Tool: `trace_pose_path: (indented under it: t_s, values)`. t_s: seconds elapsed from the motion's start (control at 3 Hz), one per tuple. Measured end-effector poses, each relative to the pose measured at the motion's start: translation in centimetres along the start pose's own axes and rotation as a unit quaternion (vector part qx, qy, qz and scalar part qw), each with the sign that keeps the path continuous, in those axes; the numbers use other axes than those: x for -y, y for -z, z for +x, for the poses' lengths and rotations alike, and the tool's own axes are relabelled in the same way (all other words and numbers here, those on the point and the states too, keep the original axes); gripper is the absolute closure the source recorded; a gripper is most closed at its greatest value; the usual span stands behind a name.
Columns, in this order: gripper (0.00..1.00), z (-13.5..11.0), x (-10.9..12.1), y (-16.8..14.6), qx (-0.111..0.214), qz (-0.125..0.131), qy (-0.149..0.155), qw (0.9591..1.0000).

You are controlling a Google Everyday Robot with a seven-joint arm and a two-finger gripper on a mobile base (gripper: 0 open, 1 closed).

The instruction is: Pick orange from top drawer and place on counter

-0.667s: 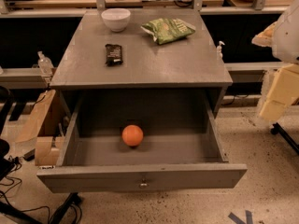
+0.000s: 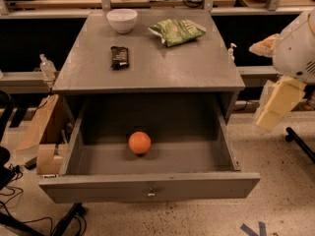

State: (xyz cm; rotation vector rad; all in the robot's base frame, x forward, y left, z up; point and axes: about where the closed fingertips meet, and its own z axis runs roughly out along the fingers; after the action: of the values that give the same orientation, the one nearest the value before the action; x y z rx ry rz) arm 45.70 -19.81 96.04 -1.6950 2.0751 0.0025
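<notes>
Counter [image 2: 172, 70] w/ white bowl [image 2: 122, 19], chip bag [image 2: 177, 32], dark bar [image 2: 119, 56]; orange [image 2: 140, 142] in open top drawer [image 2: 147, 187]; gripper [image 2: 278, 104] rt. of drawer, grip open; speckled floor [image 2: 278, 203].

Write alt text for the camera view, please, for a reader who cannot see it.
An orange lies alone in the open top drawer. On the counter above sit a white bowl, a green snack bag and a dark wrapped bar. The gripper hangs at the picture's right edge, outside the drawer.
</notes>
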Motion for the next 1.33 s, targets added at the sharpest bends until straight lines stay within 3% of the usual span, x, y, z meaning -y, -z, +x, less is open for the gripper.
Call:
trace_pose_path:
  t_s: [0.33, 0.67, 1.0, 1.33]
  values:
    - [0.0, -0.7, 0.2, -6.0, 0.11, -0.009, 0.017, 0.9938]
    - [0.0, -3.8, 0.5, -10.3, 0.202, 0.001, 0.052, 0.978]
    - [0.0, -5.7, 0.1, -13.1, 0.23, 0.016, 0.075, 0.9701]
    - [0.0, -5.7, 0.1, -13.1, 0.23, 0.016, 0.075, 0.9701]
